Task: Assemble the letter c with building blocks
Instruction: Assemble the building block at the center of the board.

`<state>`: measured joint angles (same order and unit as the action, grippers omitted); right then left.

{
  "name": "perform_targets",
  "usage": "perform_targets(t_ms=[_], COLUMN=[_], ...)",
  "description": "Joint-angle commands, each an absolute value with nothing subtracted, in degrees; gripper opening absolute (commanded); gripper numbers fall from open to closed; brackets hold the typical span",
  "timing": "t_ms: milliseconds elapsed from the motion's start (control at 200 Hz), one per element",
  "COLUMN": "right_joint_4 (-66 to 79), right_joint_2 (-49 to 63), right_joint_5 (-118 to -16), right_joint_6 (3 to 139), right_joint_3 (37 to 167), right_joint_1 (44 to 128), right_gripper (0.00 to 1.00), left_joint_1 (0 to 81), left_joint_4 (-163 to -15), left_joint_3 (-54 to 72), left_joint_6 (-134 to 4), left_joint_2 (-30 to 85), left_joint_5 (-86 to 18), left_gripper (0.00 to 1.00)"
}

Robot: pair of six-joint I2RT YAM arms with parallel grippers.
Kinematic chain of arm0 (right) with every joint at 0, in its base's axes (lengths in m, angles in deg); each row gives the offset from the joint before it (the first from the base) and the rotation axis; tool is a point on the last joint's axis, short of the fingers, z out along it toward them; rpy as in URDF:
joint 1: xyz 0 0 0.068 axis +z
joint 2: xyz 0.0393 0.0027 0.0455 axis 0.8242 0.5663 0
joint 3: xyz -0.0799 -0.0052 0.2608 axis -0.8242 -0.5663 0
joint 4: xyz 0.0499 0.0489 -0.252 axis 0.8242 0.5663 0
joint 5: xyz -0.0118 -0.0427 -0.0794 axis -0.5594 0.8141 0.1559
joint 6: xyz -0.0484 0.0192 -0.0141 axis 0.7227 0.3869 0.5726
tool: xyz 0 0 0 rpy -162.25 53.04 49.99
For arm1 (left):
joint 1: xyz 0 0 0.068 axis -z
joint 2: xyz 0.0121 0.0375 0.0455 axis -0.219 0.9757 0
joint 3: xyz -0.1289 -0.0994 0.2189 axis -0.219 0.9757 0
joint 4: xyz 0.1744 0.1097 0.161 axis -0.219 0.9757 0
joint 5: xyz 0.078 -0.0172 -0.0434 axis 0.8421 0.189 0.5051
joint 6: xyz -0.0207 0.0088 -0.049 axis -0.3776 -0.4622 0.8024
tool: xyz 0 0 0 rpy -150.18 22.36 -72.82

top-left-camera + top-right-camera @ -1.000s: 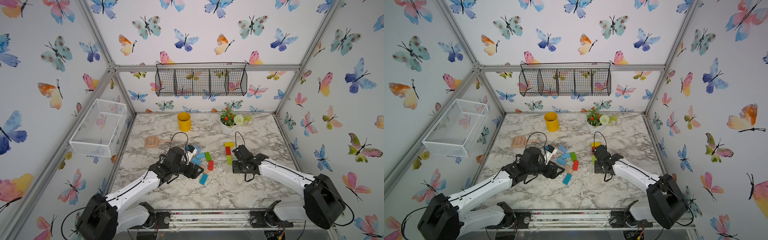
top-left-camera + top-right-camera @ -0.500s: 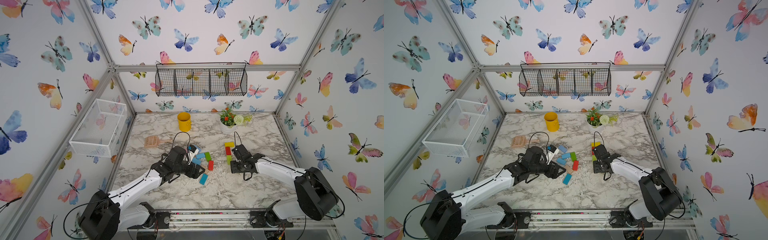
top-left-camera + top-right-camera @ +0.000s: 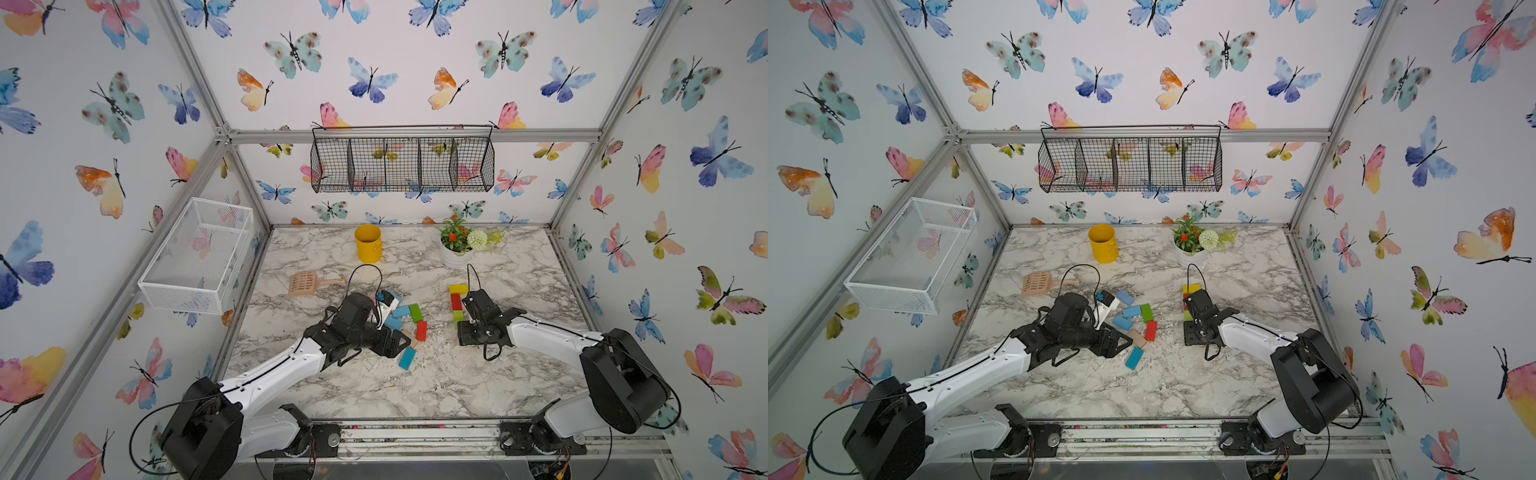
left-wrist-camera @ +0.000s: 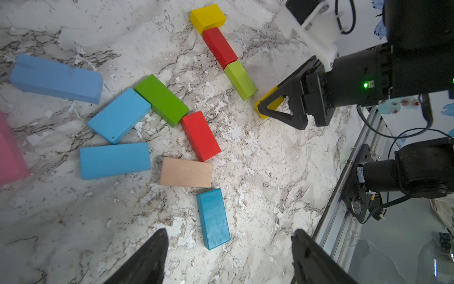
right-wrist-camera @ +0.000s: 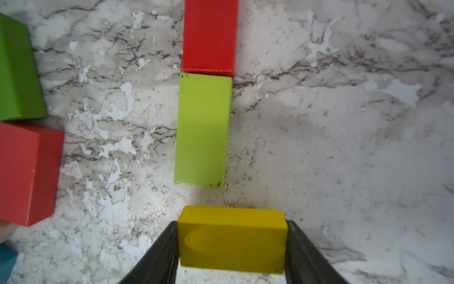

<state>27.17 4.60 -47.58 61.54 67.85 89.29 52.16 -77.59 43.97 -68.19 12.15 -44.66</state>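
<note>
White round pot at upper centre holds flowers. Right hand clamps a yellow rectangular wooden block; left hand hangs spread wide, unladen, low over the marble bench.

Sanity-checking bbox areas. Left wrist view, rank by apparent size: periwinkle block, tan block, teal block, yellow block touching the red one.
1. periwinkle block: clearly largest.
2. tan block, teal block: look alike, unranked.
3. loose yellow block: smallest, though farthest from the camera, so unsure.

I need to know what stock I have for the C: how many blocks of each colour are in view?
Blue blocks: 3
Teal blocks: 1
Green blocks: 2
Red blocks: 2
Yellow blocks: 2, one in the right gripper
Tan blocks: 1
Pink blocks: 1
Total: 12
</note>
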Motion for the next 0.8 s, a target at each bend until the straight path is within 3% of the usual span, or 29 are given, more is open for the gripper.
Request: perform_targets(t_ms=[0,796], right_joint_4=[26.0,24.9], right_joint_2=[5.7,8.3], right_joint_5=[-48.4,-48.5], right_joint_6=[60.9,60.3], right_joint_3=[67.6,69.0], right_joint_1=[89.1,89.1], right_gripper=[0.61,0.64], left_joint_1=[52.6,52.7], left_joint_4=[-77.1,-76.9], left_joint_3=[42.6,42.2], left_joint_6=[-68.7,-68.9], left_joint_2=[12.7,13.7], left_joint_5=[-44.3,-44.6], left_gripper=[0.8,0.8])
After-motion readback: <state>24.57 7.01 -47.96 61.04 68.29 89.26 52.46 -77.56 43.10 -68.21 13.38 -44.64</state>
